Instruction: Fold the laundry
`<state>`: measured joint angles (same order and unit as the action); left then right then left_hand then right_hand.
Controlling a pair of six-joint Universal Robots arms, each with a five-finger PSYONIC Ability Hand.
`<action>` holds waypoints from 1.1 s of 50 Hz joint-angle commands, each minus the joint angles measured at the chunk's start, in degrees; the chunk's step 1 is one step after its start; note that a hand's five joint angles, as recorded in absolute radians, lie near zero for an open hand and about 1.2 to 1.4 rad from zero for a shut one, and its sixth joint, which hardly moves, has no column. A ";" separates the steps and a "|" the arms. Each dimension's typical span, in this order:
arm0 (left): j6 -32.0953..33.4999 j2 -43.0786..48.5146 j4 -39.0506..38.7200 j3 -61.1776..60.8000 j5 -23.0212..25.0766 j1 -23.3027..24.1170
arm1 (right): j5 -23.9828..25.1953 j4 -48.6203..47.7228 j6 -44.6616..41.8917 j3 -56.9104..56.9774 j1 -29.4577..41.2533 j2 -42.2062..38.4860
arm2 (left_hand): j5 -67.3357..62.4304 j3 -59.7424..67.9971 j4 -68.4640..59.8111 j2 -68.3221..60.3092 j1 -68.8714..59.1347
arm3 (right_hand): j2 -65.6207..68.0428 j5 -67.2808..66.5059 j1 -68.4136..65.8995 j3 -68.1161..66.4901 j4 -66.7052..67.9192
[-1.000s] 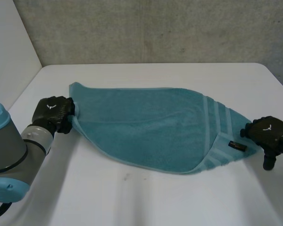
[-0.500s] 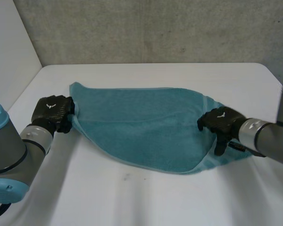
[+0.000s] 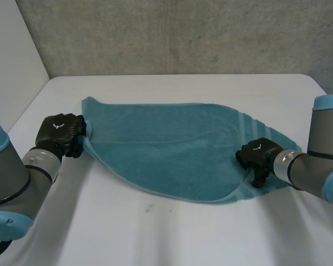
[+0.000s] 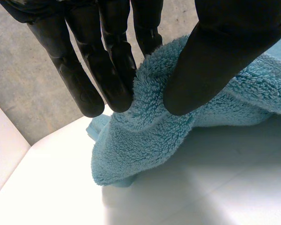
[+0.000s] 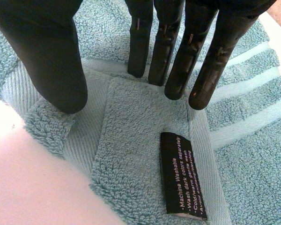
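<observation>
Teal towel (image 3: pixel 172 149) stretched across the middle of the white worktop (image 3: pixel 155 233), running from near the left edge to near the right edge, lying flat and lens-shaped, already doubled over on itself by the look of the layered hem along the near side.

Left hand (image 3: pixel 61 133) is on the towel's left end, and the wrist view makes it plain: thumb (image 4: pixel 215 61) on one side, fingers (image 4: pixel 112 70) on the other, a fat ridge of terry pinched between them and lifted a touch off the worktop. Solid hold.

Right hand (image 3: pixel 256 157) is over at the striped right end, down on the turned-back corner. Fingers are straight, tips on the cloth just beyond the flap, thumb planted apart at the banded hem. It is spread, nothing pinched yet. The black care label (image 5: pixel 185 173) lies on the flap under the palm.

I read this as setting up the grasp for the next fold, one end secured and the other being claimed. The next move calls for the right hand to close thumb and fingers through both layers at that corner, not just the top flap, so the two ends can rise together. Catch one layer only and the fold could open up.
</observation>
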<state>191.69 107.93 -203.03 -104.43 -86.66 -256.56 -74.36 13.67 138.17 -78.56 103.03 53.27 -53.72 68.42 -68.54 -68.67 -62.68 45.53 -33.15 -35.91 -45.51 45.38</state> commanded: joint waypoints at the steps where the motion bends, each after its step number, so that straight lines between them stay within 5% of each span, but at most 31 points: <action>1: 0.00 0.00 0.00 -0.07 -0.09 0.10 | -0.09 -0.66 0.00 -0.63 -0.03 0.51 | -16.28 11.58 -11.46 -11.33 -17.32 | 9.30 -11.68 -18.92 -9.32 9.45; 40: 0.00 0.00 0.09 -0.34 -0.09 0.36 | 3.87 -3.39 0.88 -7.49 -5.83 7.46 | -16.28 11.58 -11.46 -11.33 -17.32 | 9.30 -11.68 -18.92 -9.32 9.45; 55: 0.00 0.00 0.09 -0.34 -0.09 0.18 | 4.57 -5.58 0.09 -8.36 -5.92 7.28 | -16.28 11.58 -11.46 -11.33 -17.32 | -7.68 5.31 -1.93 7.67 -7.53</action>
<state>191.69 107.92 -202.94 -104.77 -86.75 -256.37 -70.28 9.67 138.26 -86.55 96.99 60.59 -53.68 68.43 -68.55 -68.69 -62.68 37.22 -27.89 -32.51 -36.94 37.11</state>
